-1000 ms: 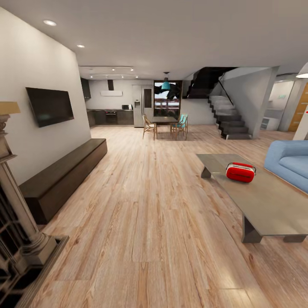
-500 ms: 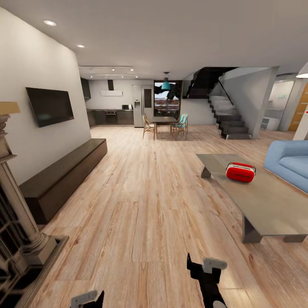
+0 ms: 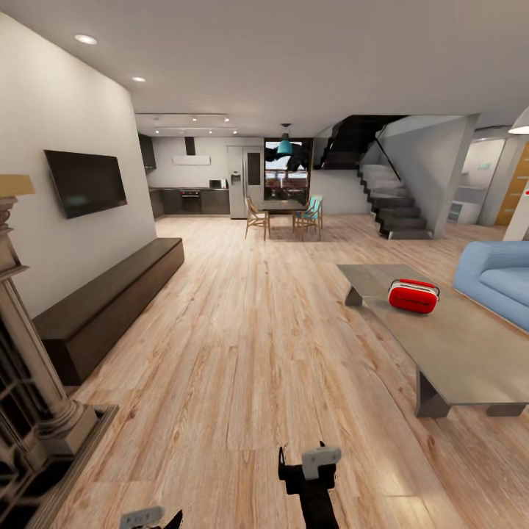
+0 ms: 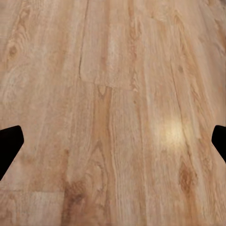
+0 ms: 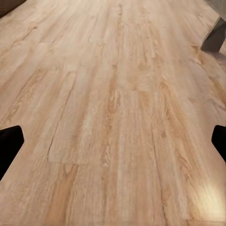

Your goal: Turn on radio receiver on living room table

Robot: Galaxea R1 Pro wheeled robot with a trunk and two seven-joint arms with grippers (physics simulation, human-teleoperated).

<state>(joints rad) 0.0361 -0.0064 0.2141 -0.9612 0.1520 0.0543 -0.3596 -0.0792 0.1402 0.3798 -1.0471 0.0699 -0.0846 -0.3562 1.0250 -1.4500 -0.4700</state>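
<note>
The red radio receiver (image 3: 414,295) with its white band lies on the far part of the low grey table (image 3: 459,349), at the right of the head view. Both arms hang low over the wood floor, well short of the table. My right gripper (image 3: 303,461) is at the lower middle and my left gripper (image 3: 156,519) barely rises above the bottom edge. In the wrist views the left gripper (image 4: 113,143) and the right gripper (image 5: 113,143) are open, dark fingertips far apart over bare planks, holding nothing.
A blue sofa (image 3: 499,279) stands behind the table. A long dark bench (image 3: 110,301) runs under the wall TV (image 3: 84,182) at left, with an ornate column (image 3: 29,397) nearer. A table leg (image 5: 214,37) shows in the right wrist view. Wood floor (image 3: 250,353) stretches ahead.
The right gripper has shifted left and slightly lower in the head view. The left gripper has sunk toward the bottom edge. A second ago neither arm showed. Room and radio unchanged.
</note>
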